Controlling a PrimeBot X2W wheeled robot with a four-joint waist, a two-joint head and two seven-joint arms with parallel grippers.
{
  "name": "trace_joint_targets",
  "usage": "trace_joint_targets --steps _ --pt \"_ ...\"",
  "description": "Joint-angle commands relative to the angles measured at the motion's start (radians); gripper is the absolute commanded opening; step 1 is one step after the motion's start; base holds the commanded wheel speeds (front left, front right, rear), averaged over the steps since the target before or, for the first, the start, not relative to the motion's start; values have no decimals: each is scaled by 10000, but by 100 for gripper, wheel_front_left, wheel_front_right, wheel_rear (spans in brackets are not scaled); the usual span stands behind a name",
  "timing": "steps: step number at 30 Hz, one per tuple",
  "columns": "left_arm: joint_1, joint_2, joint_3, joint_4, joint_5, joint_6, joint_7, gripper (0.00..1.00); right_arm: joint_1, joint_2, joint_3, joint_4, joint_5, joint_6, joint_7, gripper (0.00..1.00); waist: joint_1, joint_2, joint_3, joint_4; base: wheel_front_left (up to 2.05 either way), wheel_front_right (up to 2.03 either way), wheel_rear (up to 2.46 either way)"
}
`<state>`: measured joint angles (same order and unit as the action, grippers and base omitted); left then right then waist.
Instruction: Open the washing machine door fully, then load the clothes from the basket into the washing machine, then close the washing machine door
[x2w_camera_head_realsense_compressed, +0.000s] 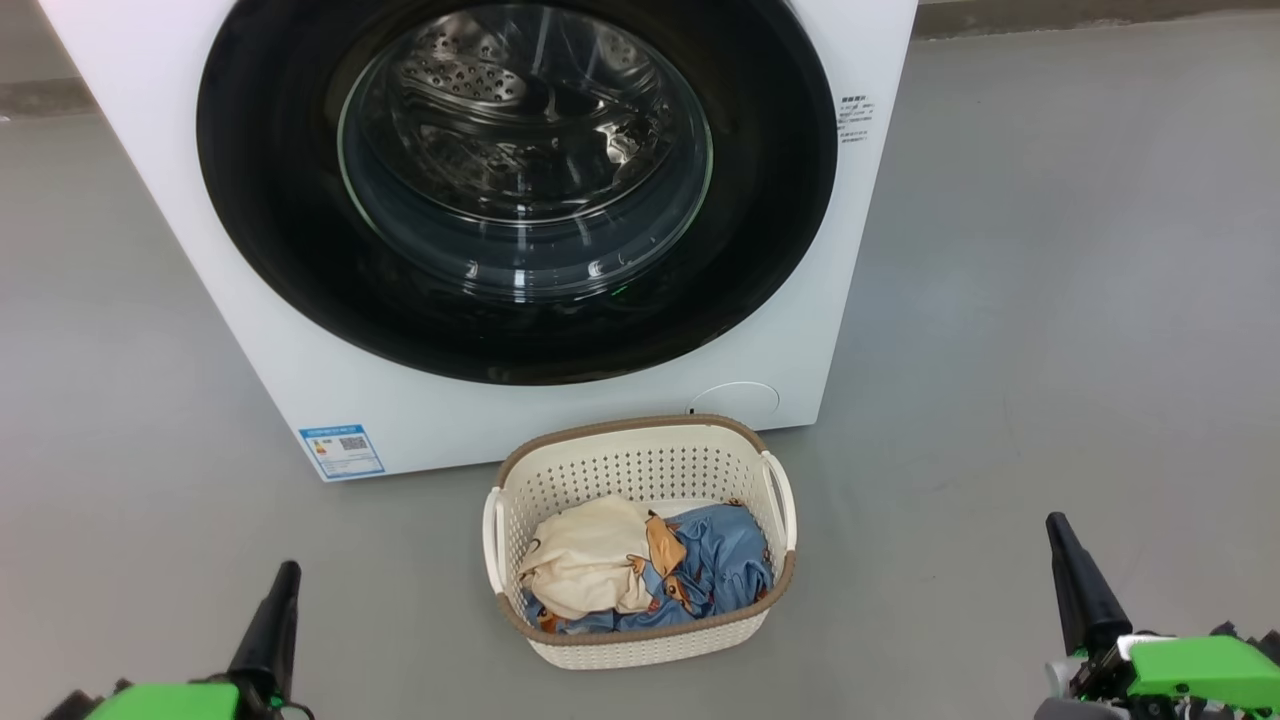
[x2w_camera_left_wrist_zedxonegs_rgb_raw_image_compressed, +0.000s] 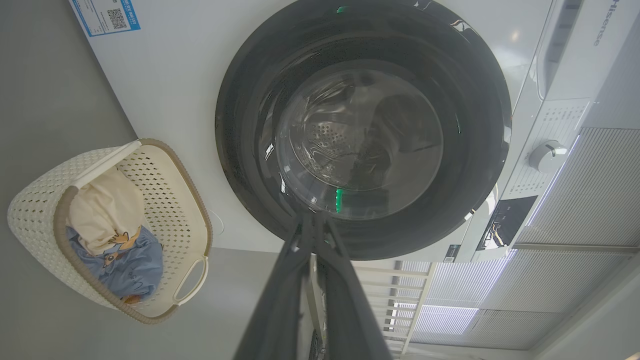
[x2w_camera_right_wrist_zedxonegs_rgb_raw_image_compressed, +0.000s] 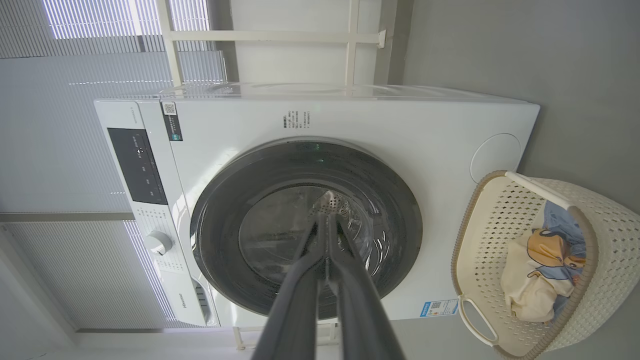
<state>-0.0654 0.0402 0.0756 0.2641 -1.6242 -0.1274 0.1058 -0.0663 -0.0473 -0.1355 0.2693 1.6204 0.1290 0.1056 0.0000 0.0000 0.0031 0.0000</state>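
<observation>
My left end effector (x2w_camera_head_realsense_compressed: 287, 575) is held level, well above the grey floor (x2w_camera_head_realsense_compressed: 120, 420), its dark fingers pressed together with nothing between them. Ahead of it and slightly to its right is the blue label sticker (x2w_camera_head_realsense_compressed: 341, 452), on the lower corner of the washing machine (x2w_camera_head_realsense_compressed: 150, 150). The washing machine door (x2w_camera_head_realsense_compressed: 270, 220) lies closed against the front, well ahead of both end effectors, and I can see the drum through its glass. The basket (x2w_camera_head_realsense_compressed: 640, 428) stands on the floor just in front of the machine, between my two end effectors and ahead of them, with bare floor on either side. The clothes (x2w_camera_head_realsense_compressed: 640, 580) lie inside it: the cream garment (x2w_camera_head_realsense_compressed: 590, 565) toward my left end effector, the blue printed garment (x2w_camera_head_realsense_compressed: 725, 565) toward my right. My right end effector (x2w_camera_head_realsense_compressed: 1057, 530) is likewise closed and empty, well apart from the basket.
</observation>
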Motion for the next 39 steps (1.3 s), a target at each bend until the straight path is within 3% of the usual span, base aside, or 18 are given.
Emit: trace_joint_targets --steps 1,8,12,15,22,23,39 --pt "0 0 0 0 0 0 0 100 0 0 0 0 0 0 0 100 0 0 0 0 0 0 0" --pt "302 -190 -102 422 4 9 -74 100 302 103 33 452 -51 0 -88 100 2 0 9 -3 0 0 0" --pt "266 -180 -147 407 35 7 -193 100 292 98 70 385 -160 1 -205 100 23 0 -14 -4 0 0 0" --pt "235 -171 -185 381 43 6 -310 100 292 94 90 341 -308 1 -322 100 4 0 -4 -9 0 0 0" --pt "173 -156 -221 352 139 4 -487 100 243 87 99 281 -573 2 -498 100 1 0 5 -12 0 0 0" --pt "101 -133 -270 192 403 1 -780 100 141 77 62 95 -1103 4 -790 100 0 0 -22 -4 0 0 0" --pt "82 -95 -17 -523 1433 -5 -1250 100 -18 59 187 -569 -2511 6 -1258 100 0 0 -124 63 0 0 0"
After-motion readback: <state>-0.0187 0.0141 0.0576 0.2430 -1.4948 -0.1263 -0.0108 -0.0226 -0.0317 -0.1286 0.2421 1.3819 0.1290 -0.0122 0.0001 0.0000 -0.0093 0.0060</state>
